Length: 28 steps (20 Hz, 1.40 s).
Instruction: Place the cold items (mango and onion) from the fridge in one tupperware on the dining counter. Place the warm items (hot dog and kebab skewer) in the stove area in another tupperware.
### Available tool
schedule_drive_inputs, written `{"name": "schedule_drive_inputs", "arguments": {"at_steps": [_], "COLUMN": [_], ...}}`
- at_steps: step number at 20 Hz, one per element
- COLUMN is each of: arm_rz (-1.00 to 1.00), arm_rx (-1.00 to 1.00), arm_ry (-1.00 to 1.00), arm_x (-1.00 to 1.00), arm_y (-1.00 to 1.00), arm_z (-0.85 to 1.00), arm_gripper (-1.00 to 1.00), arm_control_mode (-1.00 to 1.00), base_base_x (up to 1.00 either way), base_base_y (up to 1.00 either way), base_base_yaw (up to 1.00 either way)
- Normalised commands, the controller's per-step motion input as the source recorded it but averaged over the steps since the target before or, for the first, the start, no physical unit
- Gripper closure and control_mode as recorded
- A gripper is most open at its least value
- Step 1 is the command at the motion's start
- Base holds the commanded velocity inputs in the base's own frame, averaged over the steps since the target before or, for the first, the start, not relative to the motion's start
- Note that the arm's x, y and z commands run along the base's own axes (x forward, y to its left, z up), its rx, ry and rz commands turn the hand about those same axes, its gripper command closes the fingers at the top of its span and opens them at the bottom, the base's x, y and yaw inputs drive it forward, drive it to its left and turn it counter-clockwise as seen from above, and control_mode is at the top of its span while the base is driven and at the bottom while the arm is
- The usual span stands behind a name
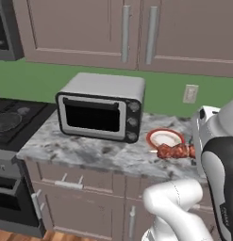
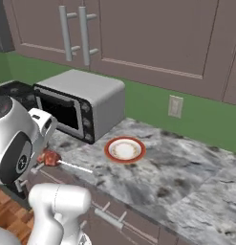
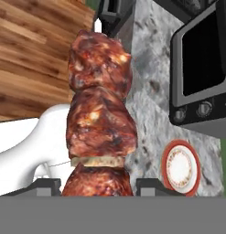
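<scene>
The kebab skewer, several chunks of browned meat on a thin stick, runs up the middle of the hand view. My gripper is shut on its lower end, one dark fingertip on each side. In the left base view the kebab skewer hangs just over the marble counter, beside my white hand. The right base view shows the kebab skewer at the counter's front edge, with its bare stick pointing right. My arm hides the fingers in both base views.
A red-rimmed white plate lies on the counter right behind the kebab. A silver toaster oven stands to the left. The stove is further left. Wall cabinets hang above, and wooden floor lies below.
</scene>
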Motion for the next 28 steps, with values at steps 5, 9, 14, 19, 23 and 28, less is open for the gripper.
{"name": "schedule_drive_inputs", "arguments": {"at_steps": [5, 9, 14, 19, 23, 28], "arm_rz": [0.0, 0.0, 0.0, 0.0, 0.0, 0.0], "arm_rx": [0.0, 0.0, 0.0, 0.0, 0.0, 0.0], "arm_ry": [0.0, 0.0, 0.0, 0.0, 0.0, 0.0], "arm_x": [0.0, 0.0, 0.0, 0.0, 0.0, 0.0], "arm_y": [0.0, 0.0, 0.0, 0.0, 0.0, 0.0], "arm_z": [0.0, 0.0, 0.0, 0.0, 0.0, 0.0], "arm_gripper": [1.0, 1.0, 1.0, 1.0, 1.0, 1.0], "arm_control_mode": [1.0, 1.0, 1.0, 1.0, 1.0, 1.0], "base_base_x": [-0.73, -0.92, -0.91, -0.87, -0.78, -0.77], "base_base_y": [-0.08, 0.0, 0.0, 0.0, -0.01, -0.16], "base_base_yaw": [0.52, 0.38, 0.35, 0.4, 0.39, 0.37]}}
